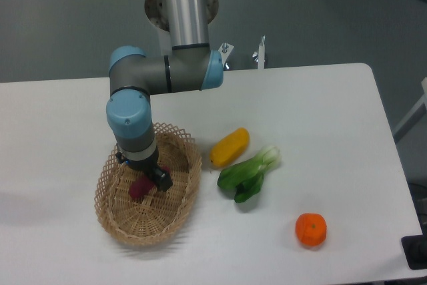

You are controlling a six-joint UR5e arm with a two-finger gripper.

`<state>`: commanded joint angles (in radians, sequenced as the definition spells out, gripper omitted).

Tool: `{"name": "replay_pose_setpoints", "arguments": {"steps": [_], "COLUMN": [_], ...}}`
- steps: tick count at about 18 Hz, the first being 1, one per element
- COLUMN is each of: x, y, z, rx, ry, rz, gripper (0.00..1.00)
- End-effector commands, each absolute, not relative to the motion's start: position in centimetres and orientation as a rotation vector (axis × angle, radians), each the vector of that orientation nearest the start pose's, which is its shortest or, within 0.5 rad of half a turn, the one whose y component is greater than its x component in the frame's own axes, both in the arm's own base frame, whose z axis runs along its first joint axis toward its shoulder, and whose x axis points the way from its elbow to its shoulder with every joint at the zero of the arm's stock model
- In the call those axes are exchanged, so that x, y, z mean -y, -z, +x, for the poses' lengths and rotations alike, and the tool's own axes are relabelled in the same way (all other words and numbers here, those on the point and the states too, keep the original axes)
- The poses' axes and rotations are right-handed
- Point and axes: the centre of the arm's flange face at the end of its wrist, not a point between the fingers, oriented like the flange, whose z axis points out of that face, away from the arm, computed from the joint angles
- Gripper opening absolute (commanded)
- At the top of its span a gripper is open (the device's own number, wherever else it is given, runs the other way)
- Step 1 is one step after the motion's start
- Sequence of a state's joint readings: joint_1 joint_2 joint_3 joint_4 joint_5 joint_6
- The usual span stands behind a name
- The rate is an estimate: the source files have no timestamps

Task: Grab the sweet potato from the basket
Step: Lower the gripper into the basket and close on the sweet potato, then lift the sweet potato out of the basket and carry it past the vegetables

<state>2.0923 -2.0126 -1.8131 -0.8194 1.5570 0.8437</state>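
The sweet potato (pixel 139 188) lies inside the basket (pixel 113 215), on the woven floor a little left of the middle. Its lower left part shows as a magenta-purple lump, and a bit of its upper right end shows past the gripper (pixel 144 179); only the middle is partly hidden, so its long axis can be read. What shows suggests it runs from lower left up toward upper right, with a tapered end pointing to the lower left.

The gripper reaches down into the basket from above, right over the sweet potato. One dark finger (pixel 161 178) shows just to the right of the purple end, touching or very nearly touching it; the other finger shows as a small dark tab at the left side of the gripper. The fingers stand wide apart and have no hold on the sweet potato.

The arm (pixel 131 115) hangs upright over the back half of the basket, with a grey and light-blue elbow above it and a silver tube rising out of the top of the frame.

The basket is oval, light tan, with a lacy looped rim, and sits on the white table (pixel 320 98) toward the front left. Just right of it lies a yellow vegetable (pixel 229 147), tilted with its upper end to the right. Beside that, touching or nearly so, is a leafy green vegetable (pixel 248 173). An orange fruit (pixel 311 229) sits well apart at the front right.

No brand, label or writing can be read on anything
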Motion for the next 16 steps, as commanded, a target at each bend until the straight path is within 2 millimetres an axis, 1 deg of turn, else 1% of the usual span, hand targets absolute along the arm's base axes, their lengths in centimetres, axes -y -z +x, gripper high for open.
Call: {"name": "replay_pose_setpoints", "arguments": {"steps": [1,3,5,7,10,12,14,16], "x": [-58.0,-58.1,-58.1,-58.2,-58.4,-58.5,-58.5,-58.5], "y": [-20.6,-20.5,-20.6,-20.7,-21.2,-21.6,-22.1,-22.6], "z": [-17.8,-17.8,-17.9,-18.0,-18.2,-18.2,-18.3,-18.3], "rx": [-0.495,-0.502,-0.502,-0.506,-0.505,-0.504,-0.501,-0.500], "ry": [-0.052,-0.051,-0.054,-0.058,-0.068,-0.074,-0.081,-0.092], "rz": [-3.040,-3.040,-3.040,-3.037,-3.028,-3.023,-3.018,-3.012], "gripper": [0.70,0.48,0.34,0.28,0.24,0.17,0.13,0.13]}}
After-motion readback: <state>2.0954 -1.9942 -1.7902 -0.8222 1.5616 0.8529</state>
